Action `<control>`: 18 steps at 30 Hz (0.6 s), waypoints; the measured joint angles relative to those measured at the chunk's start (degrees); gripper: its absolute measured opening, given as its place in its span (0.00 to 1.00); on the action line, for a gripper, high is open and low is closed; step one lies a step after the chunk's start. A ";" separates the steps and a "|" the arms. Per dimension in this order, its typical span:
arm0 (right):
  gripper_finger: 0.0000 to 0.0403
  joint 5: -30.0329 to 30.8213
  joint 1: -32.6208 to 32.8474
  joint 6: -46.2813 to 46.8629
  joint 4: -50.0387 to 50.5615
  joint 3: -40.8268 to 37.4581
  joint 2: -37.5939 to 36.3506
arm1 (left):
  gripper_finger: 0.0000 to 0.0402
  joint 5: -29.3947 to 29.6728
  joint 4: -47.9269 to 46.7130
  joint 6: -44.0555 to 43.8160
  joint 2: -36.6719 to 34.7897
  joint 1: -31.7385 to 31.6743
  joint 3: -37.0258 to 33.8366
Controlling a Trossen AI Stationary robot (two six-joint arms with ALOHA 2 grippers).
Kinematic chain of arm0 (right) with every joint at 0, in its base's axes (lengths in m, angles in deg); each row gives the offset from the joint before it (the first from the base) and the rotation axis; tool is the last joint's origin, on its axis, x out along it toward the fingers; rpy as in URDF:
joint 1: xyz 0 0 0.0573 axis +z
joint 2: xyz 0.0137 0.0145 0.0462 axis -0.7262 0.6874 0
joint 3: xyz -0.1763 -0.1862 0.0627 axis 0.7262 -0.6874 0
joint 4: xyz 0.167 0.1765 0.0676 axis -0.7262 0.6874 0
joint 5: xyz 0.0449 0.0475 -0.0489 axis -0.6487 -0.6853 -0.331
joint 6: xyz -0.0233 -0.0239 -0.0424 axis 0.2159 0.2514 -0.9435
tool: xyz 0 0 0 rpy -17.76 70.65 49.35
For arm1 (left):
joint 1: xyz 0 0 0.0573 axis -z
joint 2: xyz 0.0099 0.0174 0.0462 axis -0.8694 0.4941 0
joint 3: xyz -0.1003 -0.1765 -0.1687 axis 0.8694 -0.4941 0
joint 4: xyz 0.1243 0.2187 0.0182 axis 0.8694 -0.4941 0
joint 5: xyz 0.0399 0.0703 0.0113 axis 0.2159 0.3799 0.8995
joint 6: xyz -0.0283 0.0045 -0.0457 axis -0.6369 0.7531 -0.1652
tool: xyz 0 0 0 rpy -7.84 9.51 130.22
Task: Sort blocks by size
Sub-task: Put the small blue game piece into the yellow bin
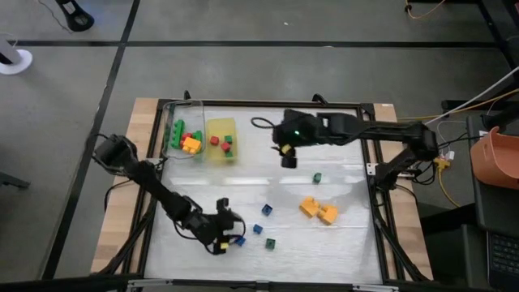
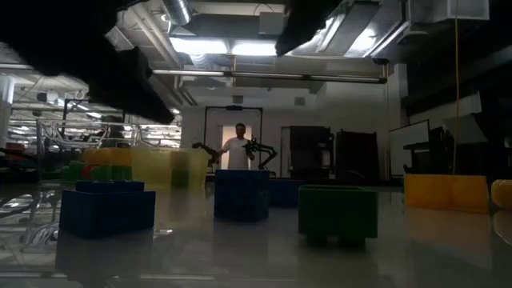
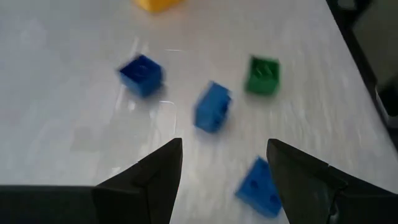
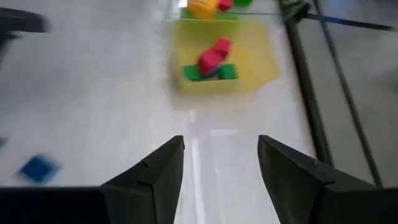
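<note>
Blocks (image 1: pixel 262 229) lie beside the low, open-jawed left gripper (image 1: pixel 229 234).

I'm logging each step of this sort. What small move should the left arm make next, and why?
Probably ease the open left gripper forward and down onto the nearest small blue cube; it lies loose on the table just ahead of the empty fingers, unsorted.

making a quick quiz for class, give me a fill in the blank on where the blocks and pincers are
1. Some small red and green blocks lie in the ___ bin.
2. The left pincer hovers with its fingers ___ above three blue blocks.
3. The two loose orange blocks lie on the table's ___ side.
4. The right pincer holds ___.

Missing words: yellow; open; right; nothing
</note>
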 joint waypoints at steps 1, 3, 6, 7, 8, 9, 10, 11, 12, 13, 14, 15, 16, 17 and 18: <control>0.50 -0.09 0.95 0.42 1.29 0.00 -0.89 | 0.55 -0.32 1.21 1.70 0.95 0.31 0.00; 0.50 -0.09 2.91 1.71 3.92 0.00 -2.24 | 0.55 -0.51 4.25 5.24 2.62 0.94 0.00; 0.50 -0.09 6.19 3.38 6.88 -0.02 -3.26 | 0.55 -0.63 7.59 10.33 4.85 1.43 0.02; 0.50 -0.09 7.37 4.18 7.72 -0.02 -3.47 | 0.55 -0.68 8.15 11.44 5.50 1.56 0.02; 0.50 -0.11 8.58 4.85 8.63 -0.02 -3.50 | 0.55 -0.83 8.38 12.51 5.93 1.59 0.02; 0.50 -0.11 9.84 5.54 9.36 -0.04 -3.50 | 0.55 -1.16 8.71 13.32 6.37 1.59 0.02; 0.50 -0.10 11.15 6.39 9.98 -0.03 -3.48 | 0.55 -1.46 9.04 13.73 6.68 1.59 0.02; 0.50 -0.12 12.39 7.23 10.55 -0.04 -3.46 | 0.55 -1.53 8.98 13.91 6.95 1.59 0.02; 0.50 -0.12 13.68 8.02 11.20 -0.04 -3.46 | 0.55 -1.64 9.04 13.86 7.28 1.59 0.02; 0.50 -0.12 15.01 9.01 11.73 -0.04 -3.46 | 0.55 -2.12 8.98 13.82 7.54 1.59 0.02; 0.50 -0.11 16.30 9.66 12.27 -0.04 -3.46 | 0.55 -3.14 8.85 13.80 7.78 1.59 0.02; 0.50 -0.09 17.56 10.61 12.93 -0.04 -3.46 | 0.55 -4.44 8.93 13.78 7.99 1.59 0.02; 0.50 -0.03 18.88 11.44 13.50 -0.07 -3.46 | 0.55 -5.37 8.94 13.78 8.12 1.57 0.02; 0.50 0.27 20.18 12.59 13.80 -0.08 -3.46 | 0.55 -6.06 8.98 13.78 8.29 1.57 0.02; 0.50 0.59 21.50 13.85 13.96 -0.07 -3.46 | 0.55 -6.37 8.93 13.86 8.41 1.57 0.02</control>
